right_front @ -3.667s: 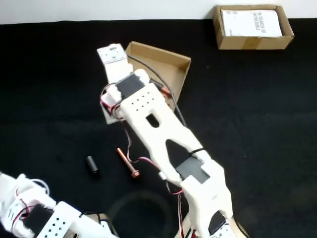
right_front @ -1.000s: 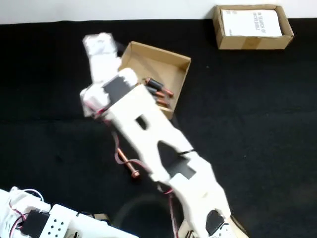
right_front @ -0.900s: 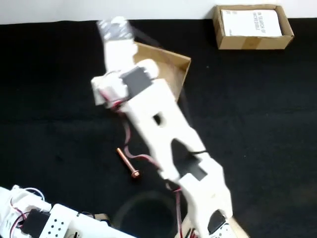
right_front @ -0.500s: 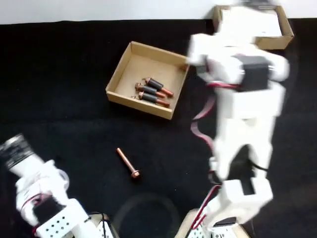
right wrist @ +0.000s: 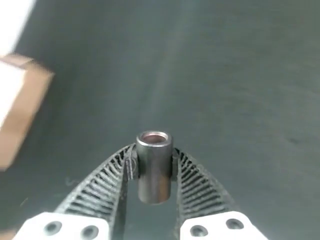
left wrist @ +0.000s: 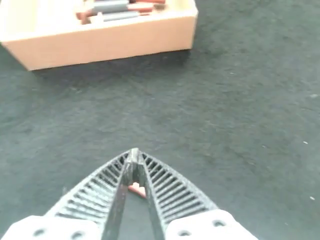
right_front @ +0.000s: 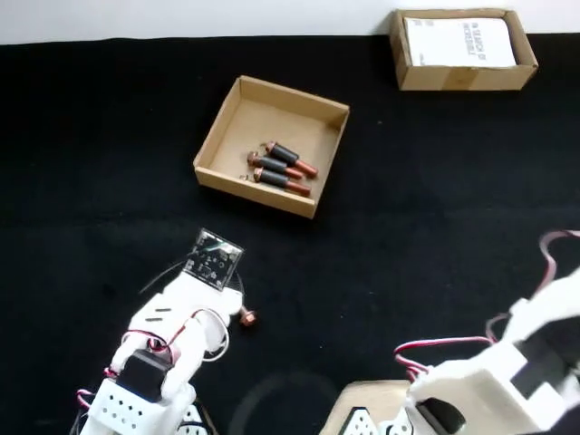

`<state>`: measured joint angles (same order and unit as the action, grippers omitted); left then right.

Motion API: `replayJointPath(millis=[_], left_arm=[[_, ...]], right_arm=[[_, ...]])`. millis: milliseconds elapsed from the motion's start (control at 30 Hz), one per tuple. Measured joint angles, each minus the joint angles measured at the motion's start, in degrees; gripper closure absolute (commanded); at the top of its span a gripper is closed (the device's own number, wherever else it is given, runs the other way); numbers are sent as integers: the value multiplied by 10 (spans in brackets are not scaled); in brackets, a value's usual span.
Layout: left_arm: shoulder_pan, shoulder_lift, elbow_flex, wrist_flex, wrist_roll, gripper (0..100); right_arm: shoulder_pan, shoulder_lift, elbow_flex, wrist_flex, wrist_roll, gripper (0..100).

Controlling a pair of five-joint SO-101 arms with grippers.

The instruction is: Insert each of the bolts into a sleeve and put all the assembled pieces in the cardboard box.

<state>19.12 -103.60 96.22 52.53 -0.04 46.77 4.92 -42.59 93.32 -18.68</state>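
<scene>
Jaws of the right gripper (right wrist: 152, 150) are clamped on the sleeve (right wrist: 154, 172), which is held upright; the right arm (right_front: 507, 381) is seen well apart from the cardboard box (right_front: 216, 145). Three assembled pieces (right_front: 279, 169) are laid inside the cardboard box. Near the box's front wall, the left gripper (left wrist: 133, 157) is set with jaws together over the bolt (right_front: 246, 318), which seems to lie beneath them, ungripped.

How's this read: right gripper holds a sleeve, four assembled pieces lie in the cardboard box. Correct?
Wrong on the count: the high view shows three assembled pieces, not four, in the cardboard box. The right gripper does hold a sleeve.
</scene>
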Motion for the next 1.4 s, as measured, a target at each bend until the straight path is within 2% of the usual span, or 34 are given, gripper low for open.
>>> replayJointPath(millis=[133, 267, 367, 533, 667, 733, 833, 967, 1200, 1300, 1400], left_arm=[[-8, 0, -17, 39, 0, 990], [-13, 4, -68, 110, -1, 988], [-15, 50, -121, 140, 39, 987], [-18, 244, -280, 167, 67, 986], [19, 467, -459, 231, 47, 989], [48, 582, -542, 280, -10, 990], [75, 755, -639, 347, -132, 990], [92, 917, -678, 398, -308, 986], [93, 1005, -689, 448, -605, 822], [93, 1013, -702, 450, -685, 815], [93, 1015, -729, 438, -728, 815]], right_arm=[[71, 0, 174, -142, 12, 991], [92, 2, 381, -295, 53, 991], [100, 2, 508, -399, 60, 991], [101, 2, 639, -525, 62, 991], [99, 1, 671, -557, 62, 991], [99, 1, 673, -562, 62, 991], [99, 1, 674, -564, 62, 991], [107, 1, 677, -595, 76, 991], [149, 1, 677, -634, 126, 991], [164, 1, 677, -636, 141, 991], [171, 1, 677, -636, 150, 991]])
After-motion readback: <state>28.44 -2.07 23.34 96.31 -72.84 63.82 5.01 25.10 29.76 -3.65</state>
